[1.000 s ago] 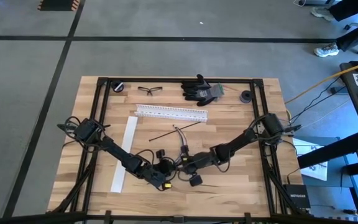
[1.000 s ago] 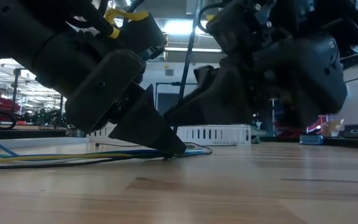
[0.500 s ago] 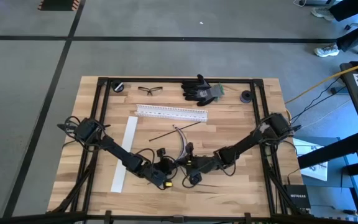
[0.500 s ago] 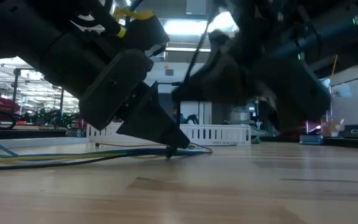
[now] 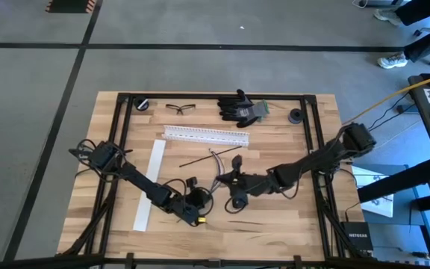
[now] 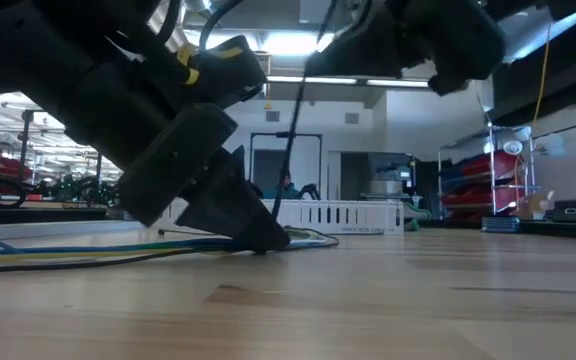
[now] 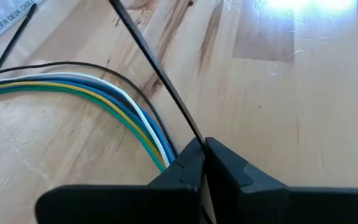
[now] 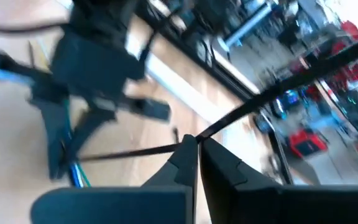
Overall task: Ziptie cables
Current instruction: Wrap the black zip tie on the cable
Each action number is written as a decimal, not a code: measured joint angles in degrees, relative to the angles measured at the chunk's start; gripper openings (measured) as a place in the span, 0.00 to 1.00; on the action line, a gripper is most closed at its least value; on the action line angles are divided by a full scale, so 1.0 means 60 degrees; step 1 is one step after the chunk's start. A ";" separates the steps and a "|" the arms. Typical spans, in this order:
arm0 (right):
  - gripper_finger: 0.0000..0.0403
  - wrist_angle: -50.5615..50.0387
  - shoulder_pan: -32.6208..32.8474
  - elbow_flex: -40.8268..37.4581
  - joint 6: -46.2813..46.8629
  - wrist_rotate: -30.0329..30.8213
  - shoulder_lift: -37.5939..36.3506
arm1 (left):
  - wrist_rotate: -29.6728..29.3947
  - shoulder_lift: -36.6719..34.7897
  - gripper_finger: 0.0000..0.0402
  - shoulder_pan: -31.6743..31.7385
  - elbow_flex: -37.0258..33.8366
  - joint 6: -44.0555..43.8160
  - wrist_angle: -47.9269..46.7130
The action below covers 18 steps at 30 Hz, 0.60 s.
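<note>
The left gripper sits low near the middle of the tabletop, its tip pressed down at the wire bundle. In the left wrist view its jaws are closed together on a thin black strand that rises from the fingertips into the air; the strand's identity, cable or tie, cannot be told.

The cables lie on the tabletop just beside that gripper's tip. In the left wrist view they show as a curved bundle of white, blue, yellow and green wires with a thin black one along the outer side. In the low view the same bundle runs flat along the wood to the 9 o'clock side of the gripper.

The right gripper is at about 2 o'clock from the left one, raised clear of the tabletop. Its jaws are closed on a thin black strand, as its wrist view shows.

Toward 12 o'clock lie a white slotted rail, safety glasses and black gloves. A flat white strip lies at 9 o'clock.
</note>
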 joint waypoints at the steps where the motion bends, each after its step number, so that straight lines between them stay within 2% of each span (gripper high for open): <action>1: 0.00 -0.0395 0.0027 0.0000 0.0237 0.0352 -0.0136 | 0.0012 0.0003 0.00 0.0000 -0.0005 0.0009 0.0061; 4: 0.03 -0.1673 0.0214 0.0000 0.1133 0.1327 -0.0595 | 0.0069 0.0013 0.00 0.0000 -0.0007 0.0027 0.0149; 8: 0.13 -0.3567 0.0474 0.0000 0.2773 0.1318 -0.1315 | 0.0082 0.0017 0.00 -0.0002 -0.0011 0.0022 0.0198; 11: 0.26 -0.5047 0.0501 0.0004 0.4474 0.0433 -0.1867 | 0.0104 0.0020 0.00 -0.0004 -0.0015 -0.0005 0.0270; 14: 0.39 -0.5784 0.0484 -0.0074 0.5292 -0.0719 -0.2020 | 0.0150 0.0024 0.00 -0.0004 -0.0017 0.0017 0.0382; 18: 0.54 -0.4244 0.0501 -0.0963 0.5329 -0.2181 -0.1833 | 0.0142 0.0024 0.00 -0.0004 -0.0022 0.0020 0.0406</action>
